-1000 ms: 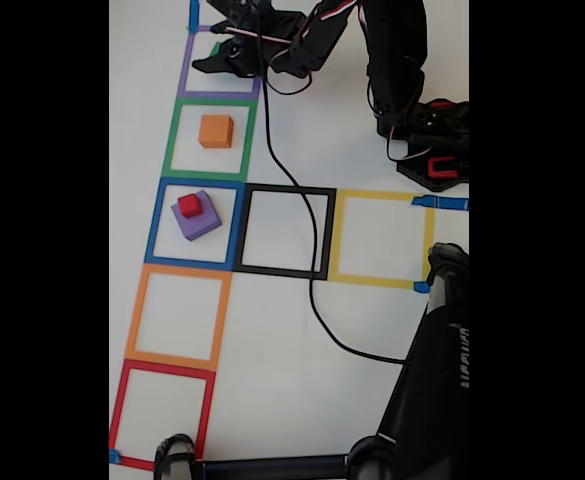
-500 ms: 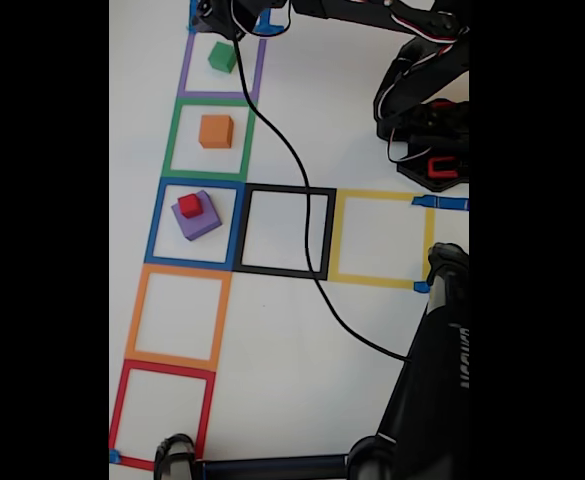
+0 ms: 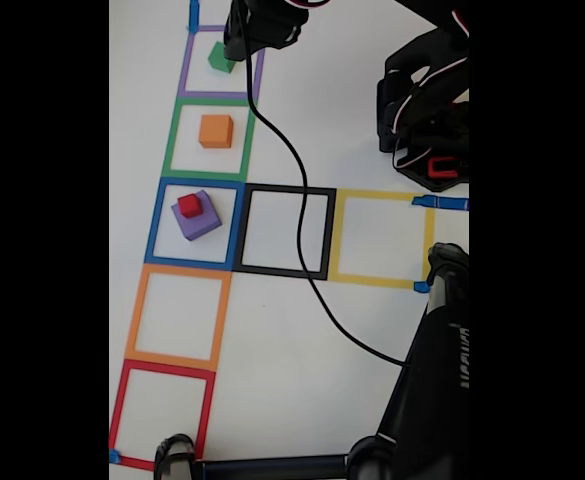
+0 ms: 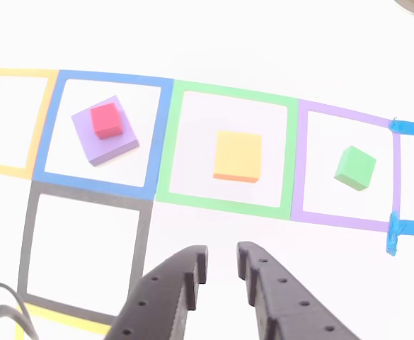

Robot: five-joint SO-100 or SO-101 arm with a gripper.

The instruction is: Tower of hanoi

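Black and studded with small holes, the gripper (image 4: 221, 273) hung empty over the white worktop (image 4: 214, 42), its two fingers a narrow gap apart and closed on nothing. In the other view the fingers pointed up toward the row of taped squares. Nearest, straight ahead of the tips, the orange cube (image 4: 238, 156) sat alone in the green square (image 4: 163, 149). Ahead and to the right, the small green cube (image 4: 355, 168) lay alone in the purple square (image 4: 299, 163), turned slightly off square to its tape. Ahead and to the left, the red cube (image 4: 107, 120) rested on top of the larger lilac block (image 4: 115, 145) inside the blue square (image 4: 161, 134). The black square (image 4: 30, 234) just left of the fingers held nothing. In the fixed view the gripper body (image 3: 262, 22) stood just beside the green cube (image 3: 221, 57), so that cube was probably the next pick, calling for a short move right and forward.
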